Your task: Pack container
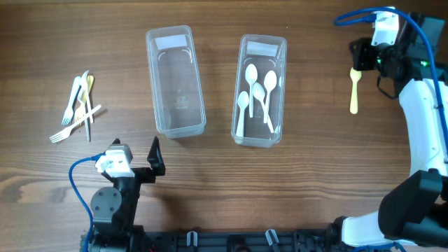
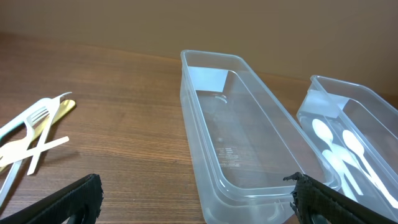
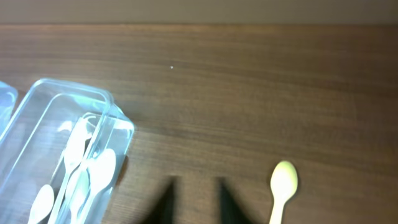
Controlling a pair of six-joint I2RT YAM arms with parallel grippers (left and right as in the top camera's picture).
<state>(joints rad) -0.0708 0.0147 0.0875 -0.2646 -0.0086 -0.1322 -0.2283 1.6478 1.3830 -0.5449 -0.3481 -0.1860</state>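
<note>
Right arm reaches far right; left arm sits at the near edge.
I see the right gripper narrow, empty, beside the yellow spoon on the table; left gripper wide, empty, facing the clear container.

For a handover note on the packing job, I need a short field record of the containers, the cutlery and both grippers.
empty container: clear, nothing inside
spoon container: clear, holds several white spoons
yellow spoon: lying loose, right of the spoon container
forks: loose heap, left of the empty container
left gripper: open, holding nothing
right gripper: fingers apart, empty, beside the yellow spoon
</note>
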